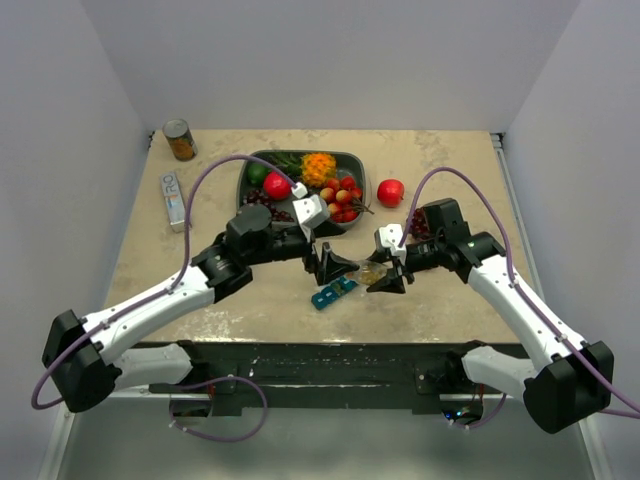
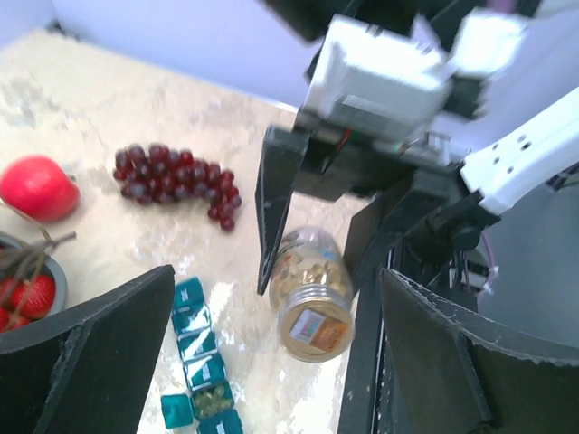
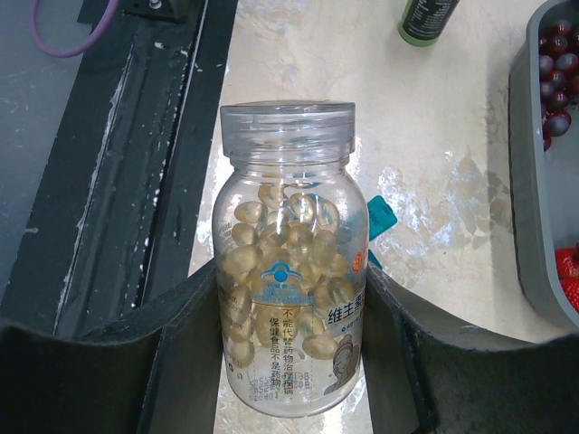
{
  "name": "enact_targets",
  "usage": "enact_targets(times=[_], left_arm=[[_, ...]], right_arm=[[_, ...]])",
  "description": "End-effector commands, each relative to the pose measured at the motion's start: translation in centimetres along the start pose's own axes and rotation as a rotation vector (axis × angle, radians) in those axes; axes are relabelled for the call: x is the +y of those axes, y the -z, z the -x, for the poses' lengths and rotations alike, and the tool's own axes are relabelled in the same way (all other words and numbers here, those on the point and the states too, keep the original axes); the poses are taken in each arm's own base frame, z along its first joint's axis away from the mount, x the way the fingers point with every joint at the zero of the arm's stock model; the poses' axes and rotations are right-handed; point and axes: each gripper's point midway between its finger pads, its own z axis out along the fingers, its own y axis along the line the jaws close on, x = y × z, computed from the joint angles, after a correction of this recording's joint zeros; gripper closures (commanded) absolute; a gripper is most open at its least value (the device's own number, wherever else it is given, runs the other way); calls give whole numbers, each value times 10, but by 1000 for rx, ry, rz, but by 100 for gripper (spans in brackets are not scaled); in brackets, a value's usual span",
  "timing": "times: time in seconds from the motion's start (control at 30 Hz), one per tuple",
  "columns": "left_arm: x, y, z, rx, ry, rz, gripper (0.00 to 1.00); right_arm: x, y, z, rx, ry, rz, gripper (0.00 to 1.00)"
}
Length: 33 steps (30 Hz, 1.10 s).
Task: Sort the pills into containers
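Observation:
A clear pill bottle [image 3: 289, 271] full of pale yellow capsules, its clear cap [image 3: 287, 127] on, is held sideways well above the table. My right gripper [image 3: 291, 280] is shut on its body. The left wrist view looks at the bottle's [image 2: 312, 294] capped end, with the right gripper's dark fingers [image 2: 276, 208] either side of it. My left gripper [image 2: 276, 273] stands wide open in front of the cap, touching nothing. The teal containers strip [image 2: 199, 357] lies on the table left of the bottle; one compartment [image 2: 213, 398] is open with capsules inside. From above, the strip [image 1: 333, 293] sits below both grippers.
A dark grey fruit tray [image 1: 300, 160] sits behind the arms, with a red fruit [image 1: 390, 191] and a bunch of grapes [image 2: 176, 176] to its right. A can [image 1: 180, 140] and a white box [image 1: 173, 198] stand at far left. A green bottle [image 3: 425, 18] is near the tray.

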Motion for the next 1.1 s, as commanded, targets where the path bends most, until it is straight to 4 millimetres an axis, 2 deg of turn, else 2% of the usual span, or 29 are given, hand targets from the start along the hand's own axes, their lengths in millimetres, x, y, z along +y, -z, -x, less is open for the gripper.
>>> enact_targets(times=[0.0, 0.1, 0.17, 0.23, 0.37, 0.43, 0.57, 0.67, 0.7, 0.77, 0.8, 1.07], left_arm=[[-16, 25, 60, -198, -59, -3, 1], [-21, 34, 65, -226, -1, 11, 1], [-13, 35, 62, -217, 103, 68, 1], [-3, 32, 48, -166, 194, 127, 1], [-2, 26, 31, -117, 340, 167, 4], [2, 23, 23, -102, 350, 226, 4], [-16, 9, 15, -50, 347, 210, 5], [-20, 0, 11, -23, 341, 194, 6], [-18, -2, 3, 5, 345, 206, 6], [-12, -4, 4, 8, 332, 237, 8], [-9, -3, -10, 61, 341, 261, 9], [1, -1, -24, 101, 332, 316, 16]], right_arm=[[-1, 3, 23, -57, 76, 6, 100], [-2, 3, 23, -56, 75, 2, 100], [-5, 4, 23, -50, 72, -12, 100], [-8, 3, 22, -46, 62, -26, 100], [-11, 3, 21, -41, 55, -37, 100], [-11, 3, 21, -41, 53, -41, 100], [-12, 3, 20, -39, 48, -43, 100], [-12, 3, 20, -39, 48, -43, 100], [-12, 3, 20, -39, 47, -43, 100], [-12, 3, 20, -39, 48, -44, 100], [-12, 3, 20, -38, 47, -43, 100], [-12, 3, 20, -40, 49, -42, 100]])
